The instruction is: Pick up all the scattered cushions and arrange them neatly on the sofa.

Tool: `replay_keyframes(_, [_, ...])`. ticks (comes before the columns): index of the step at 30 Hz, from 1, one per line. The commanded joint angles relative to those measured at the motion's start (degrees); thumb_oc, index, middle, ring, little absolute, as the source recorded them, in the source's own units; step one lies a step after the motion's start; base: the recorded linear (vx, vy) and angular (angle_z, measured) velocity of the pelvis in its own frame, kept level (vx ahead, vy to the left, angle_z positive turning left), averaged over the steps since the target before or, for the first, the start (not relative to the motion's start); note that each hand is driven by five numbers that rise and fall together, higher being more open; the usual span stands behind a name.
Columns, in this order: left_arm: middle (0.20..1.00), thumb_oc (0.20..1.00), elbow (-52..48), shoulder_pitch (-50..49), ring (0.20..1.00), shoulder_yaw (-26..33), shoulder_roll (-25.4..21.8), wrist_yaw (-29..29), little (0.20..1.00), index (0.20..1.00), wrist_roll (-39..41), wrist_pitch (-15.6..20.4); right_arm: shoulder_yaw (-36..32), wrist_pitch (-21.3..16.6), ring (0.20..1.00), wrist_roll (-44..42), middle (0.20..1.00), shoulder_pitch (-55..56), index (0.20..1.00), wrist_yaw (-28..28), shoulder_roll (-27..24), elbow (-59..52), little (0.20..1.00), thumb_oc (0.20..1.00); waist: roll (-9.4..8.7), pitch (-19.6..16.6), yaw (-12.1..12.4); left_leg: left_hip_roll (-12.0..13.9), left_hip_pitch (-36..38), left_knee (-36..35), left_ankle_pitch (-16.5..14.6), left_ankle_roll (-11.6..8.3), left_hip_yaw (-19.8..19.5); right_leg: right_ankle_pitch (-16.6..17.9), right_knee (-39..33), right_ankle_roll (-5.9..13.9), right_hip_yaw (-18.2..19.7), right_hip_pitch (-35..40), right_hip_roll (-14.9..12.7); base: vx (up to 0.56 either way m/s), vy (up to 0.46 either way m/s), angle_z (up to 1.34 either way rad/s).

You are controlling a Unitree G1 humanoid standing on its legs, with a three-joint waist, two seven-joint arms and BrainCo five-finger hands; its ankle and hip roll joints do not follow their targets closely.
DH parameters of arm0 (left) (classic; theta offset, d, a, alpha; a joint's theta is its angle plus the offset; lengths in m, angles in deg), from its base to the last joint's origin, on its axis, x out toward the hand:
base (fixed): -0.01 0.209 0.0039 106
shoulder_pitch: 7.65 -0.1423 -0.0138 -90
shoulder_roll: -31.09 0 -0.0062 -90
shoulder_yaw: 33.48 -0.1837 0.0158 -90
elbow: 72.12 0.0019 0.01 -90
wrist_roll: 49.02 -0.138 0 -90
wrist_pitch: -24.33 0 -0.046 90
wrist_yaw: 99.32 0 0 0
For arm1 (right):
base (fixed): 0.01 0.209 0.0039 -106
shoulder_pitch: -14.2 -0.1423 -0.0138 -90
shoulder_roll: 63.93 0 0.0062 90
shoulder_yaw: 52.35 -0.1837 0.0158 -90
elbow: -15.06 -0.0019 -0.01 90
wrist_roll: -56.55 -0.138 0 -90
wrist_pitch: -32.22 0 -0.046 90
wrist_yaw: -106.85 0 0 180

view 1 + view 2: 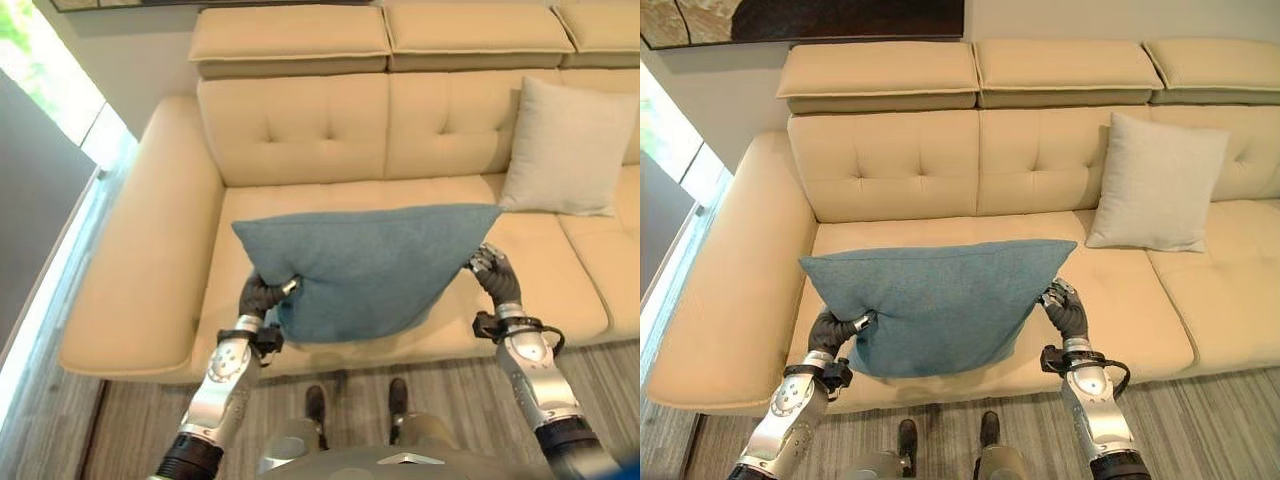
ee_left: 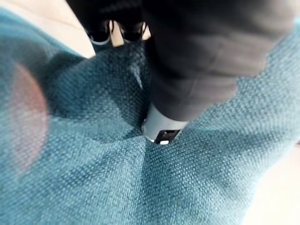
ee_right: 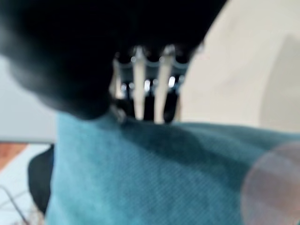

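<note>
A large teal cushion (image 1: 365, 270) hangs in the air over the front of the beige sofa's (image 1: 150, 260) left seat, held between both hands. My left hand (image 1: 262, 294) is shut on its lower left edge, and the left wrist view shows the thumb (image 2: 161, 131) dug into the teal cloth (image 2: 117, 178). My right hand (image 1: 492, 270) is shut on the cushion's right corner, fingers (image 3: 145, 93) curled over the fabric (image 3: 154, 173). A light grey cushion (image 1: 568, 148) leans upright against the sofa back on the seat to the right.
The sofa has a wide left armrest (image 1: 130, 250) and raised headrests (image 1: 290, 40) along the back. A bright window (image 1: 40, 70) runs along the left wall. Grey wood-look floor (image 1: 140, 420) lies in front of the sofa.
</note>
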Motion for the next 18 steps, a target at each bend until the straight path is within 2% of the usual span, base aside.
replay_keyframes(1, [0.200, 0.200, -6.60, 5.38, 0.200, -1.68, 0.52, -3.00, 0.200, 0.200, -0.05, 4.84, -0.31, -5.30, 0.200, 1.03, 0.200, -2.86, 0.200, -0.88, -1.15, -4.99, 0.200, 0.200, -2.37, -3.42, -0.88, 1.18, 0.61, 7.51, -10.13, -2.38, -1.58, -6.73, 3.35, 2.66, -1.13, 0.18, -2.21, 0.13, -0.138, 0.26])
replay_keyframes(8, [0.200, 0.200, -8.68, 7.65, 0.200, -1.27, 0.79, -1.18, 0.200, 0.200, -1.41, 5.42, -1.89, -5.72, 0.200, 5.17, 0.200, -3.08, 0.200, 1.65, -3.32, -7.76, 0.200, 0.200, -2.13, -4.27, -1.65, 2.50, 2.83, 4.08, -9.31, -3.35, -1.94, -8.13, 1.55, 1.76, -2.63, 2.61, -0.78, 0.10, -0.069, 0.12])
replay_keyframes(13, [0.200, 0.200, -6.99, 17.61, 0.200, -3.30, 0.88, 4.34, 0.200, 0.200, -2.55, 7.11, -0.86, -6.02, 0.200, 7.94, 0.200, -11.26, 0.200, 6.27, -6.78, -8.50, 0.200, 0.200, -1.68, -3.95, -2.31, 2.80, 2.75, 2.34, -8.81, -3.75, -1.60, -8.41, 1.58, 1.69, -2.59, 1.65, -0.44, 0.05, -0.045, 0.08])
replay_keyframes(18, [0.200, 0.200, -1.85, 30.40, 0.200, -5.88, 1.23, 9.42, 0.200, 0.200, -2.69, 8.43, 2.25, -5.52, 0.200, 8.07, 0.200, -23.15, 0.200, 10.02, -9.16, -6.10, 0.200, 0.200, -0.82, -1.63, -3.14, 2.97, -1.02, 2.64, -8.18, -4.15, -1.15, -7.80, 2.21, 1.55, -2.22, -3.07, -0.58, -0.06, -0.013, 0.02])
